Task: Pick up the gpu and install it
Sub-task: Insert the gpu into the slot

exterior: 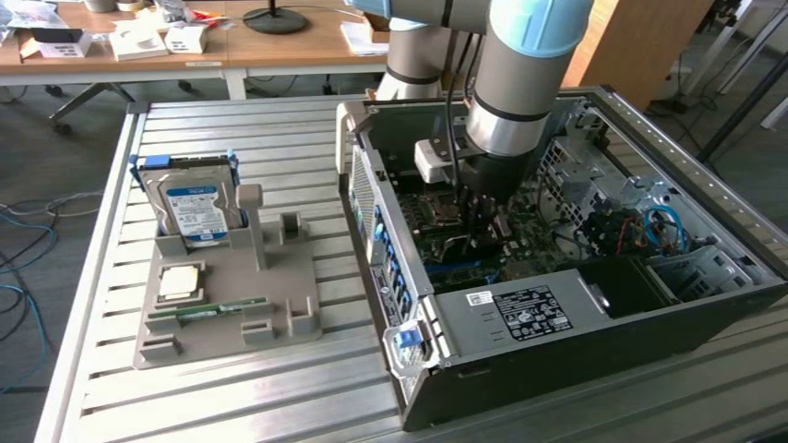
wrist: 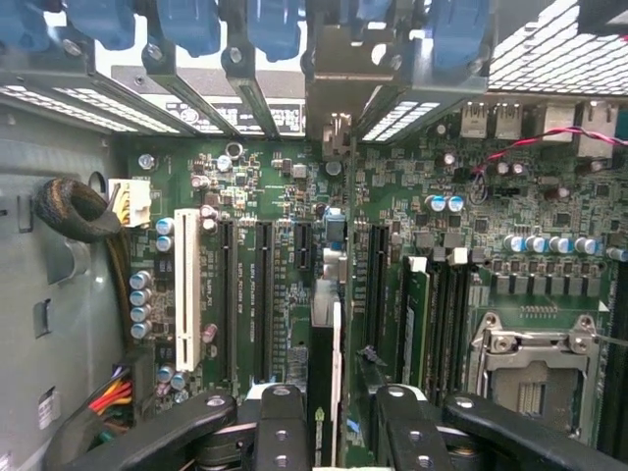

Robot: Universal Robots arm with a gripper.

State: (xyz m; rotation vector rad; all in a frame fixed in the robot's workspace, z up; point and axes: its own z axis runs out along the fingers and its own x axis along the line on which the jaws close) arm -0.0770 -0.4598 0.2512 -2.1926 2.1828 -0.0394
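Black fingers (wrist: pixel 283 422) of the claw (wrist: pixel 343 397) stand apart on either side of the graphics card (wrist: pixel 324 373). A gap shows between the card and one finger, so the claw is not clamped on it. The card stands edge-on, upright in a slot of the green circuit board (wrist: pixel 294 196), directly under the claw. Just beside the claw, a memory stick (wrist: pixel 417 314) sits upright in its own slot, and beyond that lies the silver processor socket (wrist: pixel 535 363). On the claw's other side are empty black slots and one white slot (wrist: pixel 186 285).

From the exterior view, the grey arm (exterior: pixel 518 83) reaches down into the open computer case (exterior: pixel 555 369), with the claw (exterior: pixel 486 217) low over the board. Well apart from the claw, on the exterior view's left, a grey holder (exterior: pixel 290 295) rests on the slatted metal table (exterior: pixel 246 397). It carries an upright hard drive (exterior: pixel 197 208) with a blue label, a square chip (exterior: pixel 181 281) and a green stick (exterior: pixel 209 311) standing on its long edge. Farthest from the claw are wooden desks (exterior: pixel 283 46).
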